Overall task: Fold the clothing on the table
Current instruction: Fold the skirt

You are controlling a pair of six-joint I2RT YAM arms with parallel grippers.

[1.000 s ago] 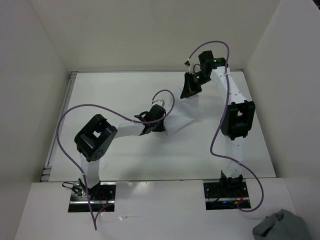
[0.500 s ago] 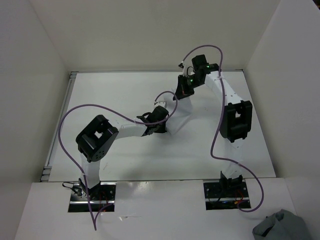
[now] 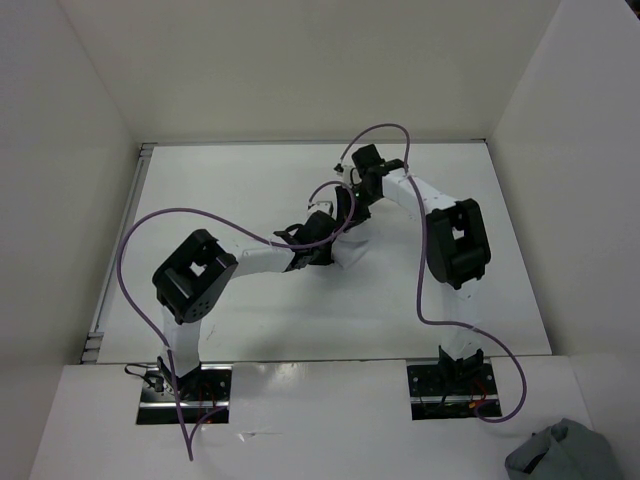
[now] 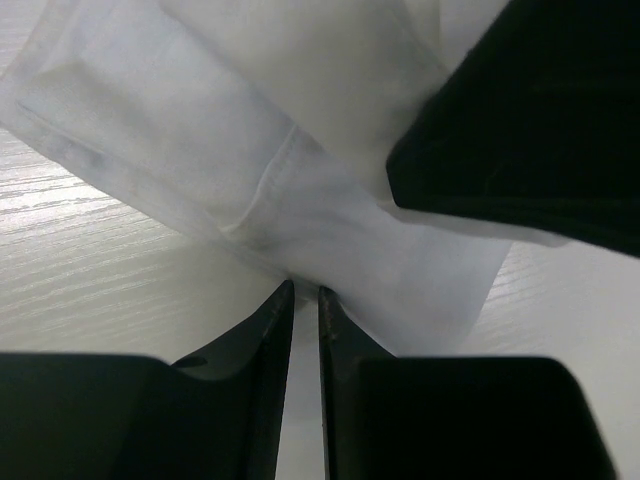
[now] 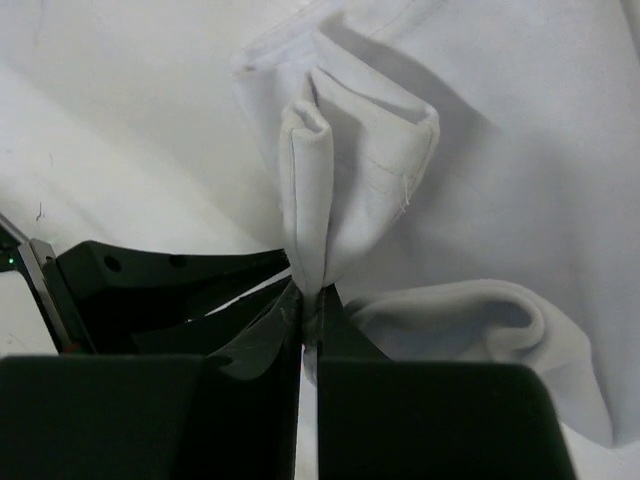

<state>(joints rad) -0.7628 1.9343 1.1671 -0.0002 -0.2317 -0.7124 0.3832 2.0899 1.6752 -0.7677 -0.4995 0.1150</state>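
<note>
- Table (image 3: 200,200): white, matte, white walls on three sides.
- Clothing (image 3: 349,256): white, bunched near mid-table, between the two grippers.
- Left gripper (image 3: 322,243): at the clothing's left edge.
- Right gripper (image 3: 347,208): shut on a fold of the clothing, on its far side.
- Grey-blue cloth bundle (image 3: 563,452): near right corner, well apart from the table.

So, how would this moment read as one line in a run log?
task: folding | left gripper: slightly open at clothing edge | right gripper: shut on a bunched fold | clothing: crumpled between both grippers, mid table
</note>
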